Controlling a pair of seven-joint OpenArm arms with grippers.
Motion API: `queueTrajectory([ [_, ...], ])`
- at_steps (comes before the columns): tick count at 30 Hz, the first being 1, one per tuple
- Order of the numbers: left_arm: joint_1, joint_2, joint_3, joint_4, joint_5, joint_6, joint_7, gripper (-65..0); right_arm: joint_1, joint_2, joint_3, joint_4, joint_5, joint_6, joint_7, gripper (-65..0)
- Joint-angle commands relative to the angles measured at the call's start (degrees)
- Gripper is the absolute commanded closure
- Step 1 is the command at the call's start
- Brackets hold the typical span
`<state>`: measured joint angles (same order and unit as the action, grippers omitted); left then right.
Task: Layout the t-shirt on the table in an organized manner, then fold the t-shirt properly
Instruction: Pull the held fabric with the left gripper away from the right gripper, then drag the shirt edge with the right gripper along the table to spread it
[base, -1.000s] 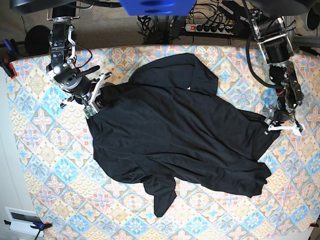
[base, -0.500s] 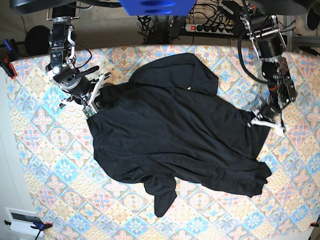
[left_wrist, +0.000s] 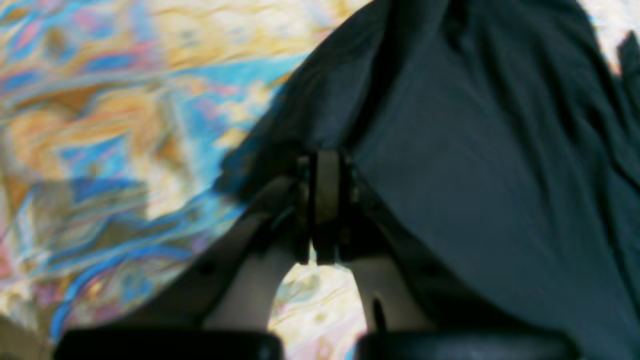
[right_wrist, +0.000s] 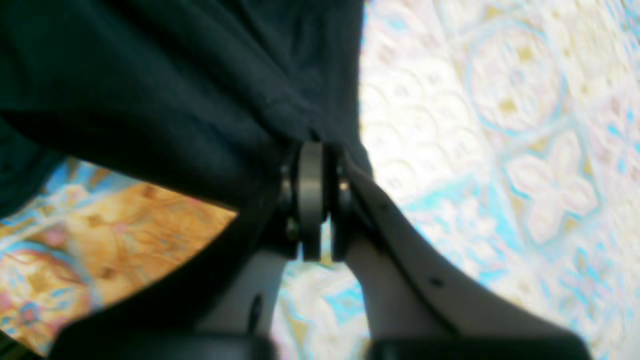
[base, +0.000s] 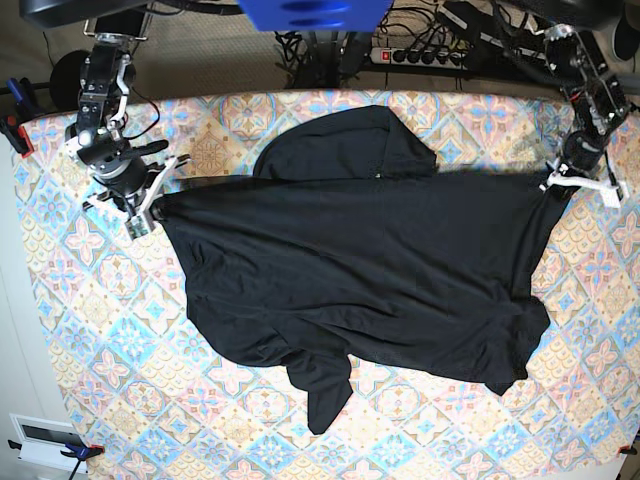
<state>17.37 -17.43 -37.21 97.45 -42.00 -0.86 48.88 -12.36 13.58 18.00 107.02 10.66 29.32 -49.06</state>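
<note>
T-shirt (base: 360, 270) long axis left–right across table (base: 90, 330) | left tool (base: 553, 187), right tool (base: 152, 205) — both clamped on it

End effectors moved apart; t-shirt (base: 350, 260) stretched taut.

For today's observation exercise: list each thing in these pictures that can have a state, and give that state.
t-shirt: stretched taut along its top edge between both hands, lower part rumpled on the table.
left hand: shut on the t-shirt.
right hand: shut on the t-shirt.
table: covered by a patterned cloth.
</note>
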Motion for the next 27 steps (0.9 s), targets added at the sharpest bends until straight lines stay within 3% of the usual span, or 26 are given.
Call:
queueTrajectory([
  [1,0.26,-0.28,-0.20,0.88,-0.42,-0.41,-0.93,0.0,0.62,0.79,1.03,0.89,0.11,-0.44,1.01,0.0],
  [11,5.27,2.97,-3.01,0.79,-0.16,-0.41,-3.04,0.0,2.91,0.88,2.62,-0.96,0.20,-0.53,1.28,0.0],
  [21,3.25,3.15,-3.10,0.79,1.16,0.03,-2.86,0.0,13.37,0.88,2.44,-9.84,0.38,-0.27,1.45,0.0],
  [27,3.43,3.32,-3.01,0.79,3.62,0.03,-2.86,0.0,14.51,0.88,0.77,-11.68,0.38,-0.27,1.45,-1.3],
])
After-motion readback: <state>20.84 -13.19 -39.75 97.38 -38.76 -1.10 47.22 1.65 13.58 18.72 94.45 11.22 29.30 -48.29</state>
